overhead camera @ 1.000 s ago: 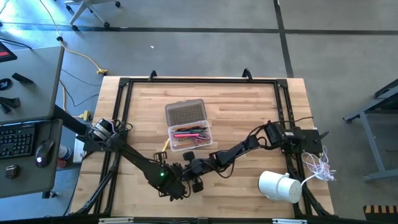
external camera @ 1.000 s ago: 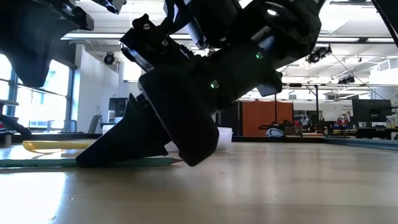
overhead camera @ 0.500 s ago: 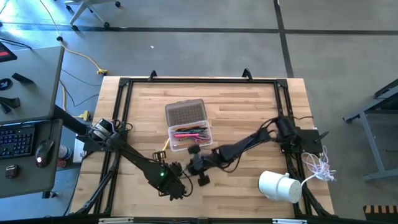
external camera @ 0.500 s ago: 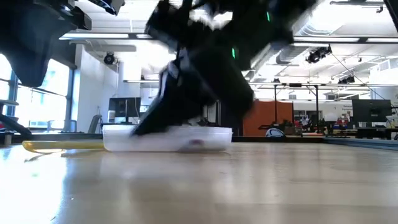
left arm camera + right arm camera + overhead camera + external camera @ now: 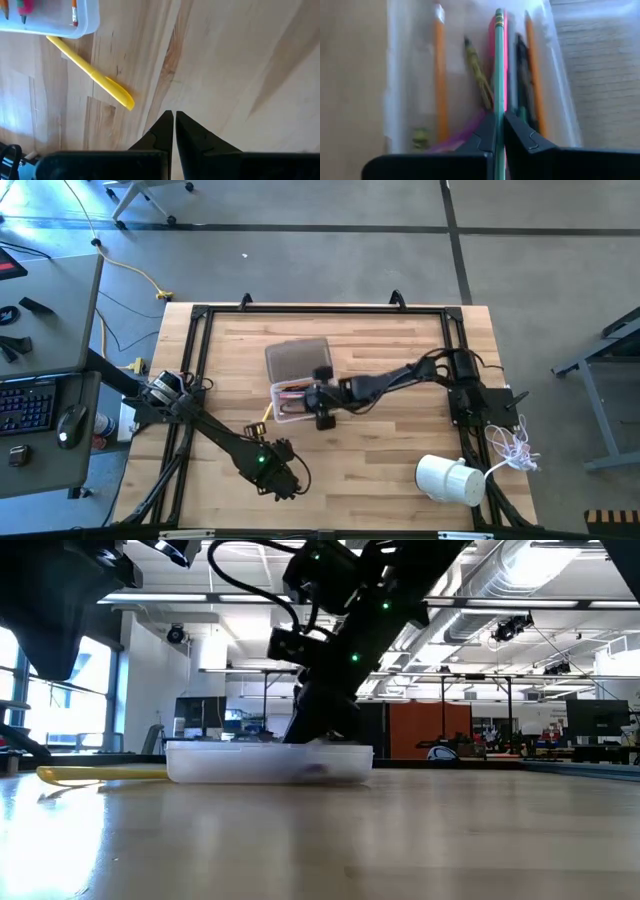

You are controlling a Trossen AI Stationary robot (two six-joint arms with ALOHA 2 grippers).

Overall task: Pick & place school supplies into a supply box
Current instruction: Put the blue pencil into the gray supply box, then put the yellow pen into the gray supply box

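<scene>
The supply box (image 5: pixel 305 402) lies open left of the table's middle. Its clear tray (image 5: pixel 415 75) holds orange pencils, a dark pen and a pink one, and its ribbed lid (image 5: pixel 297 360) lies on the far side. My right gripper (image 5: pixel 499 116) hangs over the tray, shut on a green pencil (image 5: pixel 499 60). A yellow pen (image 5: pixel 90 72) lies flat on the wood beside the tray's near left corner. My left gripper (image 5: pixel 174 117) hovers near the front edge (image 5: pixel 285 480), shut with nothing between its fingers. My right gripper pinches the green pencil (image 5: pixel 499 102) between its two fingers. The pencil runs along the fingers, and most of its length sticks out past their tips over the tray. The fingers slant down from the table's right. Whether the pencil's forward end (image 5: pixel 499 17) touches the tray's contents, I cannot tell.
A white cylinder (image 5: pixel 447 478) lies on its side at the near right, with a white cord (image 5: pixel 515 445) beside it at the table's right edge. A black frame (image 5: pixel 200 320) runs around the tabletop. Bare wood lies between the box and the front edge.
My right gripper has risen from the wood near the front edge. It has swung toward the far side to a place over the box's tray, tipping less steeply. The green pencil that lay flat on the table has come up with it. My left arm has kept still.
</scene>
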